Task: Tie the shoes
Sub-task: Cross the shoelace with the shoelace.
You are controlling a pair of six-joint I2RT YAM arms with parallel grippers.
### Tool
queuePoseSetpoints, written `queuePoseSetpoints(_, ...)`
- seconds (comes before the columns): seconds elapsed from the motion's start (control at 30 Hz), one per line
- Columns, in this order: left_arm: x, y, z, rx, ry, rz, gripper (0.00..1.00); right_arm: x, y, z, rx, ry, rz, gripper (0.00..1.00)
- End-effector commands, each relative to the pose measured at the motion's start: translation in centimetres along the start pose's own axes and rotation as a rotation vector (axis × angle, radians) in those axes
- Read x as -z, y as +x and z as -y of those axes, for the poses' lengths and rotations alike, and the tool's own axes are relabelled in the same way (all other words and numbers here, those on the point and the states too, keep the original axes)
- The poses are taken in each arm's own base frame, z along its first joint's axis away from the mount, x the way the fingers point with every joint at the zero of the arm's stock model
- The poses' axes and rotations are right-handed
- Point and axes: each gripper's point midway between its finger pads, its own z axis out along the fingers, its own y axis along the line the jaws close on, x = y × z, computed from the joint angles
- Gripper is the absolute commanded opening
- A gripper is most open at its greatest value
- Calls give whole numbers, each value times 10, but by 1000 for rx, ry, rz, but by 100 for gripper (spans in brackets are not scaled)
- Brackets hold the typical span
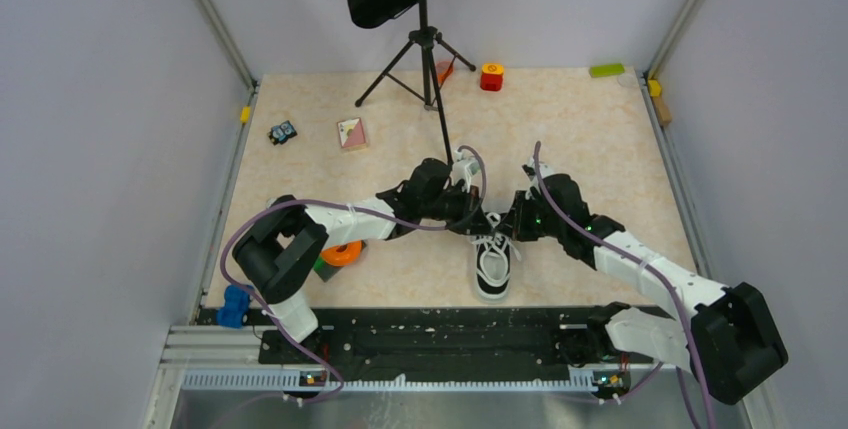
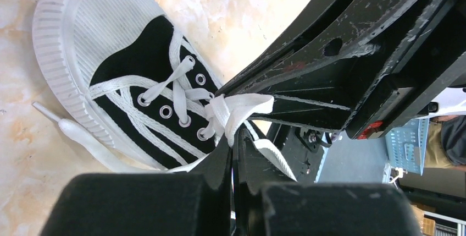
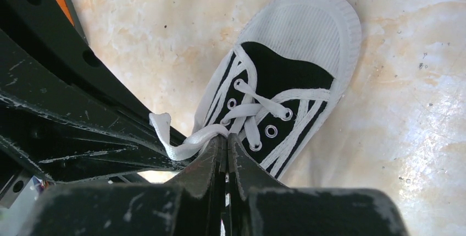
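Above the sneaker (image 1: 492, 267), the left gripper (image 2: 236, 142) and right gripper (image 3: 224, 145) each clamp tight on the laces (image 3: 184, 148).

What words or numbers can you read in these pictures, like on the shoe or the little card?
No text can be read anywhere in these views.
Sneaker: no brand or label shows, and its laces are plain white.
Card: there is some pattern on it, too small to read.
Red block and small toy: too small to tell if they carry any writing.
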Motion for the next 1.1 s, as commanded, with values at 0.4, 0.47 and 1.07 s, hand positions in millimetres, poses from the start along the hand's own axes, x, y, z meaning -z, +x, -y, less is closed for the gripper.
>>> queuePoseSetpoints(0.4,2,-10,-1,-10,-10,42,0,14,-12,-8,3,-8,66,0)
queuePoseSetpoints(0.47,2,-11,0,-9,-4,44,0,14,-10,-5,0,6,64,0)
queuePoseSetpoints(1.07,-2,-9,6,-17,47,30,0,13,-11,4,-113,56,146,0)
